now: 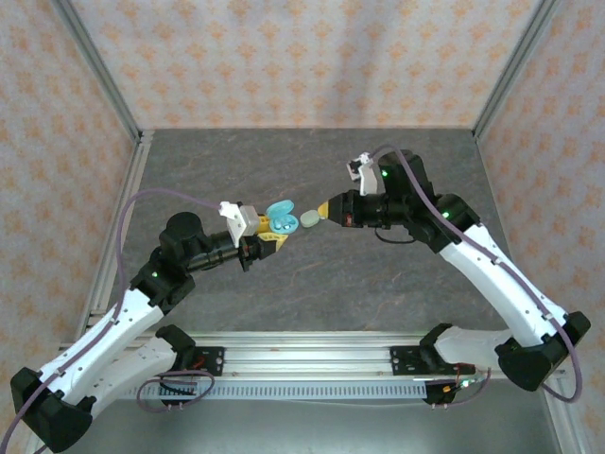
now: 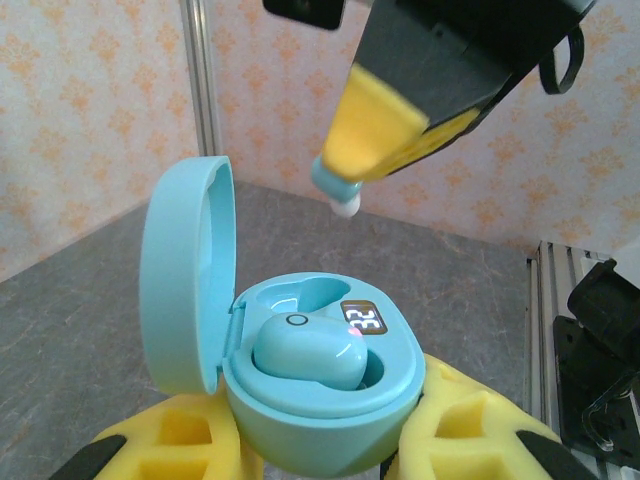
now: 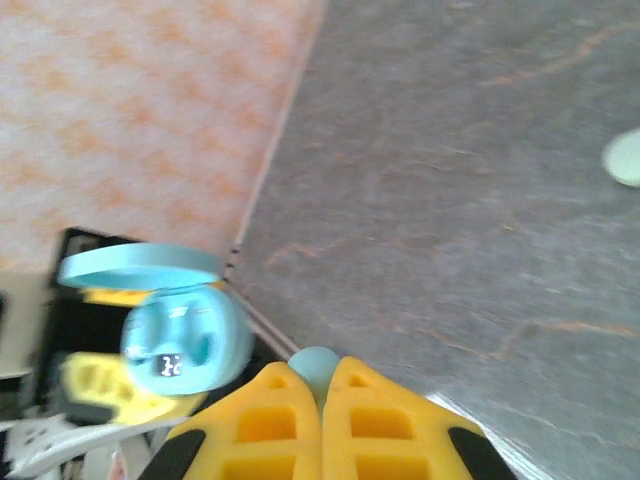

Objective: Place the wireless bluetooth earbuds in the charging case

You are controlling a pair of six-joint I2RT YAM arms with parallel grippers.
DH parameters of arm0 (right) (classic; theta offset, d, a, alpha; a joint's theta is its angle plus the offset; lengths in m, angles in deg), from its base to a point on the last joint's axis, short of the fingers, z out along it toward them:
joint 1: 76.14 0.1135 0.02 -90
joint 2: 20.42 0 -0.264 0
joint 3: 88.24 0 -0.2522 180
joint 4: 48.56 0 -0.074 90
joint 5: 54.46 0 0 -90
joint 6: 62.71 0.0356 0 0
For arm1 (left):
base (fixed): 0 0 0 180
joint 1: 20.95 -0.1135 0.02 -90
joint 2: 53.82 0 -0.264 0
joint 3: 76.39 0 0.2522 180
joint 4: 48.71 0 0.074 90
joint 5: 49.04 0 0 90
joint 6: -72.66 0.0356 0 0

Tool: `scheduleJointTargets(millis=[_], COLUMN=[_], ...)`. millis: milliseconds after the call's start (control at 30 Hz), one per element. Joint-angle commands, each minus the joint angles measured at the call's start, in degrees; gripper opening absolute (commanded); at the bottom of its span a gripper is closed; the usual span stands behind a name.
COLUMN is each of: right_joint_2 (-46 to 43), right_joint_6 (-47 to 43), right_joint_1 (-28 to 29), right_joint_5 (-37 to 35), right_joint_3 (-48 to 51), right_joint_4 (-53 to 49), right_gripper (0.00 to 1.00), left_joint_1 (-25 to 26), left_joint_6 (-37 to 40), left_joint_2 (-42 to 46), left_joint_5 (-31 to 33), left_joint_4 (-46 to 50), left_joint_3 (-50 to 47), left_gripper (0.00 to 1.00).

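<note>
My left gripper is shut on the open teal charging case, lid swung up to the left. One light teal earbud sits in the case's near socket; the far socket is bare, and a small display reads 32. My right gripper hangs just above and to the right of the case, shut on a second teal earbud whose white tip points down. In the right wrist view that earbud peeks out between the yellow fingertips, with the case lower left.
A pale mint oval object lies on the grey table under the two grippers, also seen as a pale mint blob at the right edge of the right wrist view. Patterned walls and aluminium posts enclose the table.
</note>
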Motion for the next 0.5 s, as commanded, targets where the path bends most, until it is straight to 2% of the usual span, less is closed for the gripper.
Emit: scheduleJointTargets(millis=[0, 233, 467], right_joint_2=[0.0, 2.4, 5.7], right_joint_6=[0.2, -1.9, -3.5], right_joint_1=[2.0, 6.0, 7.0], right_joint_5=[4.8, 7.0, 8.9], right_joint_3=[-2.0, -5.6, -7.7], right_joint_4=[6.0, 6.6, 5.8], right_gripper=[0.05, 0.05, 0.05], left_joint_1=[0.5, 0.5, 0.7], left_joint_6=[-0.3, -0.6, -0.7], left_joint_2=[0.6, 0.7, 1.3], left_joint_5=[-1.2, -2.4, -2.8], left_joint_4=[-2.9, -3.6, -3.1], left_joint_3=[2.4, 2.6, 2.7], left_gripper=[0.09, 0.09, 0.09])
